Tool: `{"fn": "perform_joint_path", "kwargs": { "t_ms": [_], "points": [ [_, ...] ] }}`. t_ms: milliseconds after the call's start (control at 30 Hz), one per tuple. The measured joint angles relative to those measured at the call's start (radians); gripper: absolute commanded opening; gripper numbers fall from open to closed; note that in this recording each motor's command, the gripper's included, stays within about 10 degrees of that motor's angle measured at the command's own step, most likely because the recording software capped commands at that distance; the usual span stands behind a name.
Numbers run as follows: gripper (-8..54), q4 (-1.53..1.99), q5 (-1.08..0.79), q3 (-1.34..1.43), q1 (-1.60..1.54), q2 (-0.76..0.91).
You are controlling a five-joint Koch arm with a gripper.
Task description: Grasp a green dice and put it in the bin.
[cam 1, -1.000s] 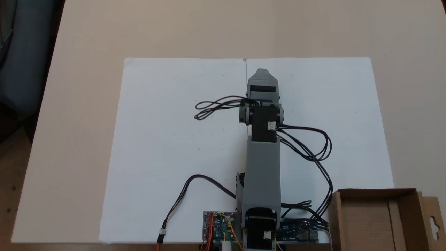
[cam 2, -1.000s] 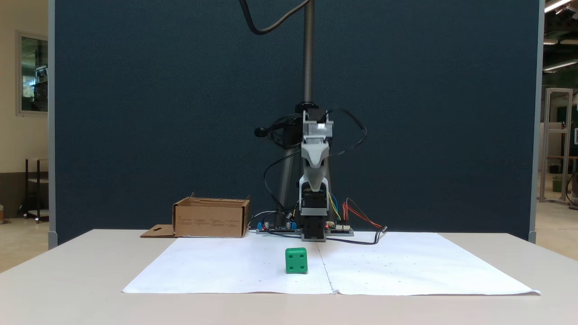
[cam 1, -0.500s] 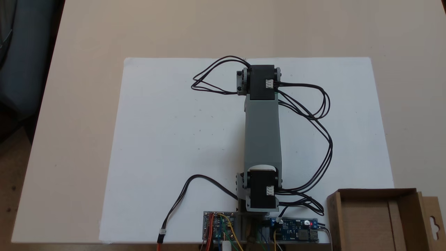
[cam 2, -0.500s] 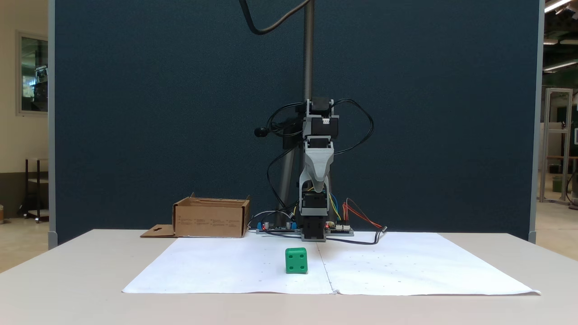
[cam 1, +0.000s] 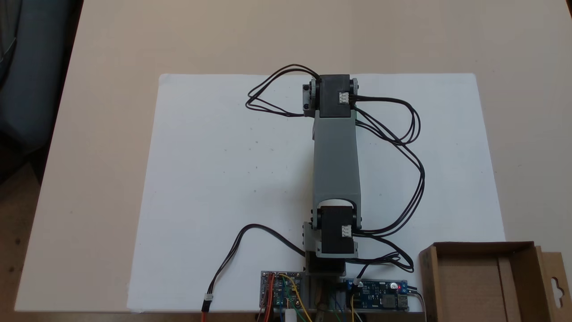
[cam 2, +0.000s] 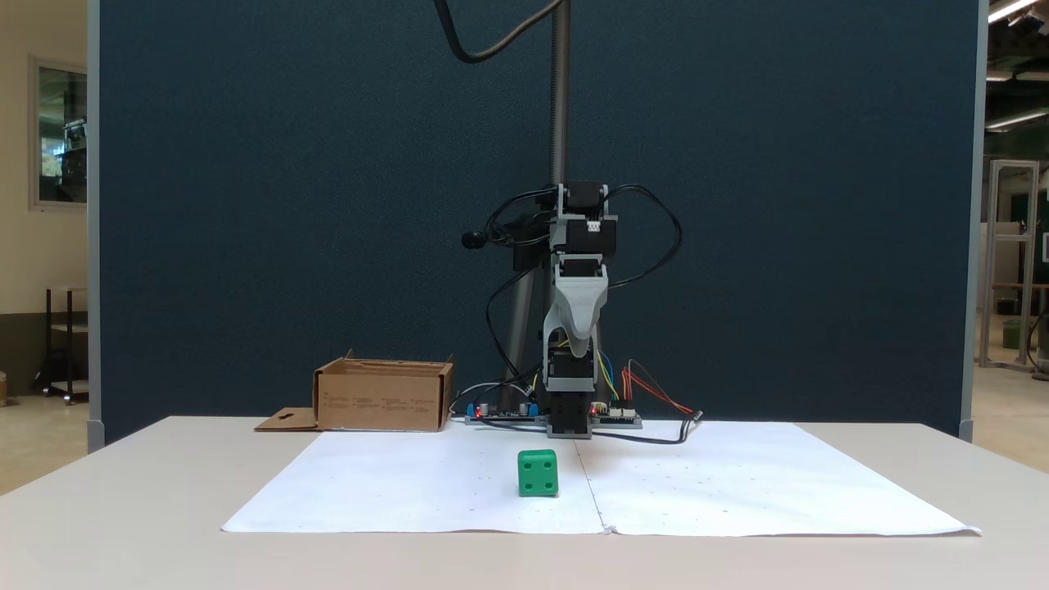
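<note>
The green dice sits on the white paper near its middle seam, a face with several pips turned toward the camera. My gripper hangs well above the table and behind the dice, pointing down, and tapers to a single grey tip with one jaw behind the other. It touches nothing. From above, the outstretched grey arm covers what lies beneath it. The bin, a brown cardboard box with a hang-hole flap, stands beside the arm's base; it is also on the left as the bin.
White paper covers the middle of the beige table. Circuit boards and loose black cables sit around the arm's base. A dark blue partition and a metal pole stand behind the table.
The arm has stretched forward over the paper and the gripper has tipped from pointing outward to pointing down. The dice and the bin have not moved.
</note>
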Motion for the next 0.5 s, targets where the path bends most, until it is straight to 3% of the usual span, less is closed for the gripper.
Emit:
{"fn": "perform_joint_path", "kwargs": {
  "t_ms": [200,500],
  "points": [
    [50.4,0.000,0.000,0.000,0.009,-0.012],
    [50.4,-0.006,-0.018,-0.103,0.098,-0.158]
  ]
}}
